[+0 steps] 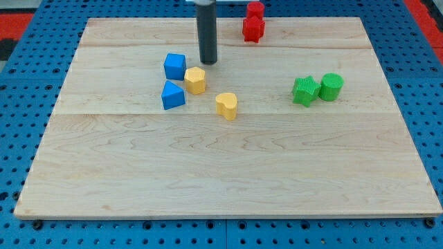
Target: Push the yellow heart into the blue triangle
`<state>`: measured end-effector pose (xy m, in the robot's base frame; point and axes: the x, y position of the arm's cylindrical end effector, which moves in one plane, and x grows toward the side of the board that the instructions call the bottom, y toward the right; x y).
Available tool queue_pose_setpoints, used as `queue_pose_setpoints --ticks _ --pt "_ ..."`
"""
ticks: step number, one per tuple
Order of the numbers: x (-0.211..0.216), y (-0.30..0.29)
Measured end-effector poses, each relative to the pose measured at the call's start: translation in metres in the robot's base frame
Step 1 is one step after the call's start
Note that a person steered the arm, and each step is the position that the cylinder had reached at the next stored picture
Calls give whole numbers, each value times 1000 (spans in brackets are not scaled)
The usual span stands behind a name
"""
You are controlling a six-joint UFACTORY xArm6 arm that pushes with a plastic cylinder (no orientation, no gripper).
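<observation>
The yellow heart lies near the board's middle, a little toward the view's top. The blue triangle lies to its left, with a gap between them. A yellow hexagon sits between them, slightly higher, close to the triangle's upper right. A blue cube sits just above the triangle. My tip is above and right of the yellow hexagon, apart from it, and above the heart toward the view's top.
Two red blocks stand at the board's top edge, right of the rod. A green star-like block and a green cylinder sit together at the right. The wooden board lies on a blue pegboard.
</observation>
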<state>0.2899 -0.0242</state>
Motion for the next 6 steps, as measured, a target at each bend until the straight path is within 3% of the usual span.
queue_pose_setpoints --ticks 1,3,4,5,6 --pt "0 -72" --pt "70 -17" --pt "24 28" --pt "97 101" --pt "154 85"
